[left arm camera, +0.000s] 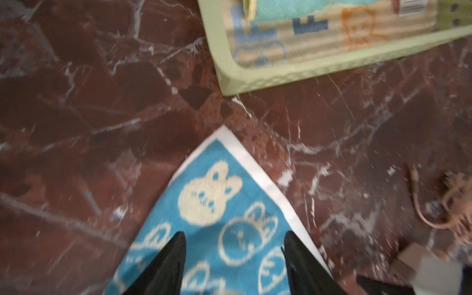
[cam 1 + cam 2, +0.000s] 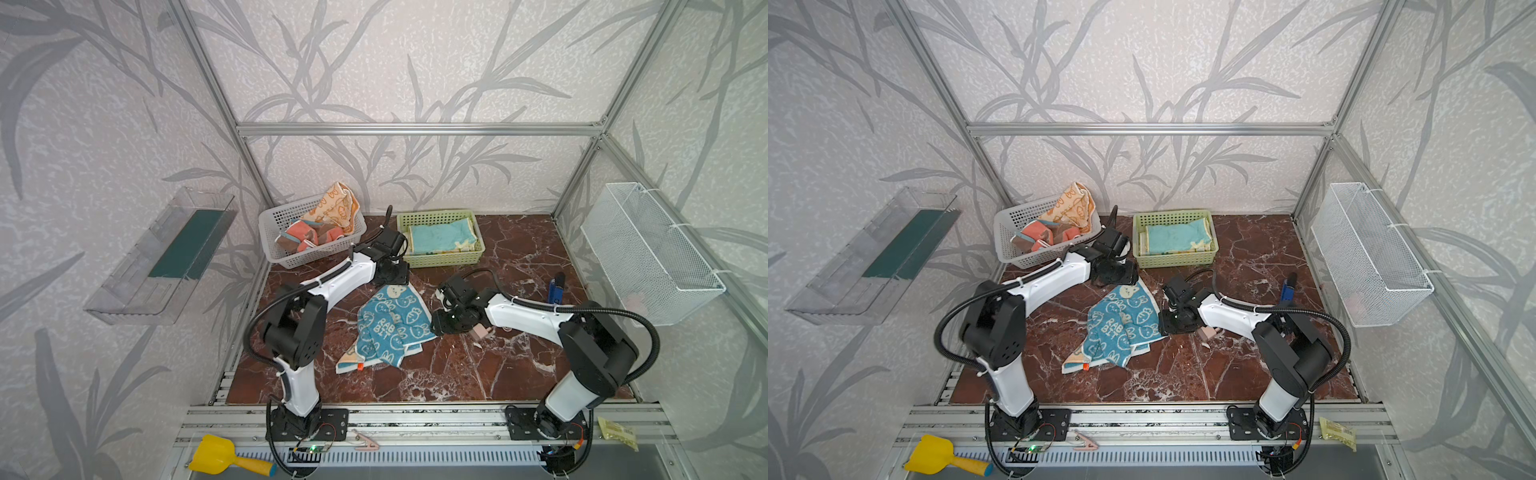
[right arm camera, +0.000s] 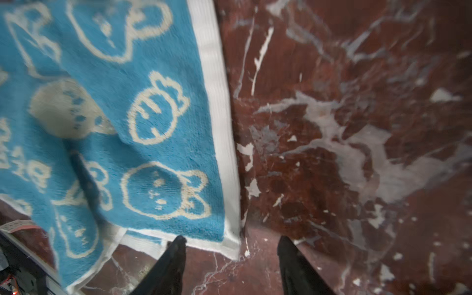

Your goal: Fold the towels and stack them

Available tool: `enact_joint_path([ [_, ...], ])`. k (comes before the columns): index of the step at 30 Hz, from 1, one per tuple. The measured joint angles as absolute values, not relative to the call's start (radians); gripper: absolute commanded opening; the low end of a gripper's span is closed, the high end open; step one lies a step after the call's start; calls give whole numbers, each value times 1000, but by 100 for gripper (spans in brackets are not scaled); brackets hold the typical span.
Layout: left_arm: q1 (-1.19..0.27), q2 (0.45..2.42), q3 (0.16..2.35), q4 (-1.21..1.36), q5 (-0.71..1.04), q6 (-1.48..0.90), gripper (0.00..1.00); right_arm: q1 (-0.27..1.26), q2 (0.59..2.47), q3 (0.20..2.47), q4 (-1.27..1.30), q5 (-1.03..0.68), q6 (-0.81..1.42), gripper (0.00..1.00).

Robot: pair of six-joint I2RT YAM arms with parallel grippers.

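On the bench (image 2: 457, 374), we note crumpled towels (image 2: 328, 216) in white basket (image 2: 299, 258), folded towels (image 2: 440, 237) in green basket (image 2: 444, 259); left fingers (image 1: 168, 265), right fingers (image 3: 168, 265) parted, empty.

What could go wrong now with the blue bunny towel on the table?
1. The blue bunny towel lies rumpled with layers overlapping, so a pinch could catch two layers and the fold might come out crooked.
2. The right gripper is open just at the towel's corner. If it closes there, it might miss the cloth.
3. A small pink block lies on the table close to the right arm and could get knocked.
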State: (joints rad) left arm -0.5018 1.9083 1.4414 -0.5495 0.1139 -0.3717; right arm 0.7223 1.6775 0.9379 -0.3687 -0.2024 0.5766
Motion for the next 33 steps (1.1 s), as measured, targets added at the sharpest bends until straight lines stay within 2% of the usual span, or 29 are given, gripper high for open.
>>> enact_joint_path([
  [7, -477, 2096, 1494, -496, 91, -290, 64, 729, 1742, 976, -304, -214, 613, 56],
  [16, -469, 2188, 1609, -442, 77, -251, 64, 729, 1811, 1032, -266, -218, 618, 37],
  [22, -468, 2206, 1631, -442, 59, -246, 59, 729, 1814, 1034, -276, -199, 611, 25],
  [24, -468, 2193, 1605, -428, 49, -247, 60, 727, 1815, 1034, -278, -191, 608, 27],
  [26, -468, 2164, 1561, -419, 40, -246, 62, 727, 1816, 1036, -281, -192, 603, 40],
  [28, -468, 2139, 1527, -426, 33, -245, 62, 728, 1816, 1042, -285, -191, 598, 48],
  [33, -466, 2106, 1485, -440, 48, -238, 62, 732, 1816, 1047, -289, -192, 590, 50],
])
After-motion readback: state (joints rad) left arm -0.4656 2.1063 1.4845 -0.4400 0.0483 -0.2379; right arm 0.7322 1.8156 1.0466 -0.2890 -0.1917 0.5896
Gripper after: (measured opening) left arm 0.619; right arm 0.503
